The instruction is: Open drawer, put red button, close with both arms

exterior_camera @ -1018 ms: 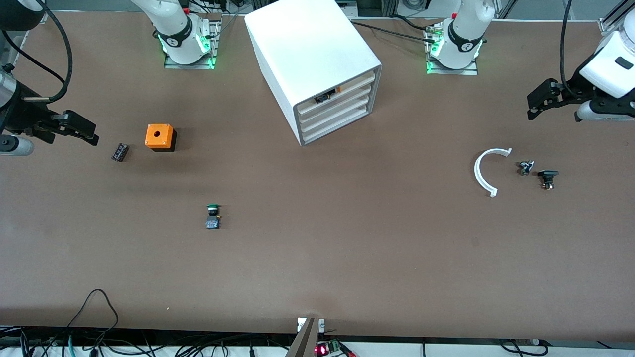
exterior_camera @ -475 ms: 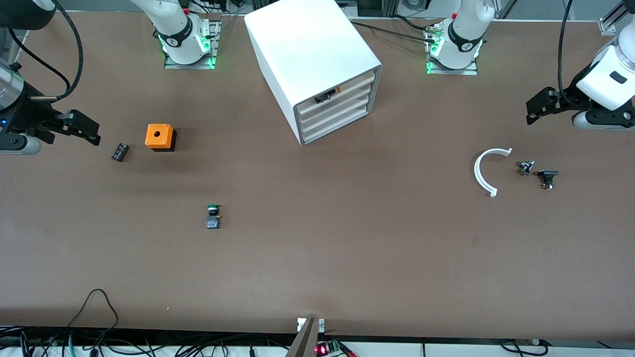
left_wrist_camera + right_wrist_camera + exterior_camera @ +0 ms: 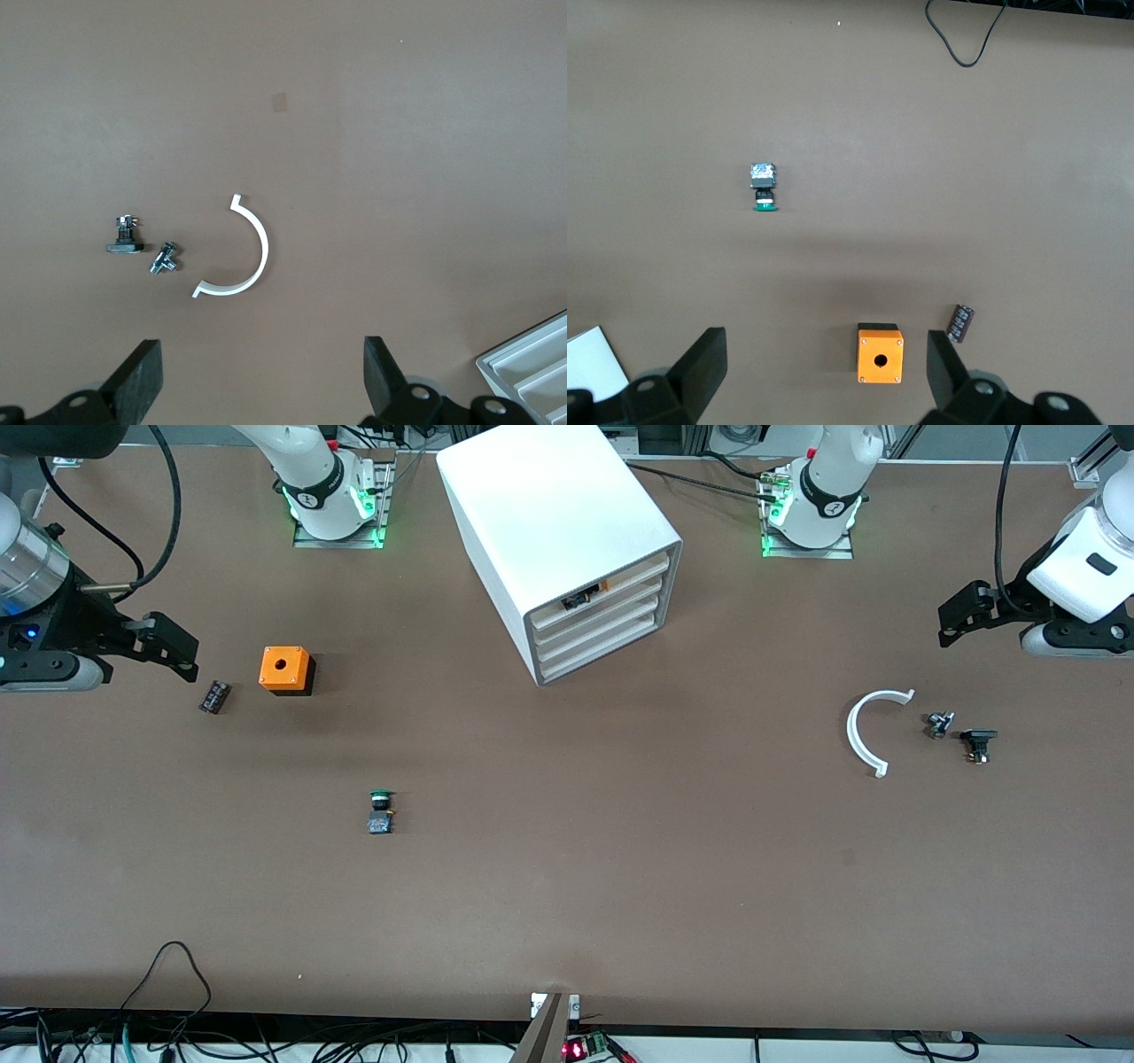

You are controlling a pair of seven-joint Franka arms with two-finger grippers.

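Observation:
The white cabinet (image 3: pixel 567 540) stands near the arm bases, its four stacked drawers (image 3: pixel 601 631) all pushed in; a black-and-orange piece shows in the top one. A corner of the cabinet (image 3: pixel 532 367) appears in the left wrist view. The red button is out of view in every frame. My left gripper (image 3: pixel 961 615) hangs open and empty over the table at the left arm's end, and in its wrist view (image 3: pixel 262 354) only bare table lies between its fingers. My right gripper (image 3: pixel 168 651) hovers open and empty at the right arm's end, over the orange box in its wrist view (image 3: pixel 826 345).
An orange box with a hole (image 3: pixel 285 670) and a small dark component (image 3: pixel 213 696) lie by the right gripper. A green-capped button (image 3: pixel 381 811) lies nearer the front camera. A white curved strip (image 3: pixel 864 731) and two small parts (image 3: pixel 939 724) (image 3: pixel 978 742) lie at the left arm's end.
The right gripper has moved in toward the orange box. The left arm has barely moved. Both grippers stay open; nothing on the table moved.

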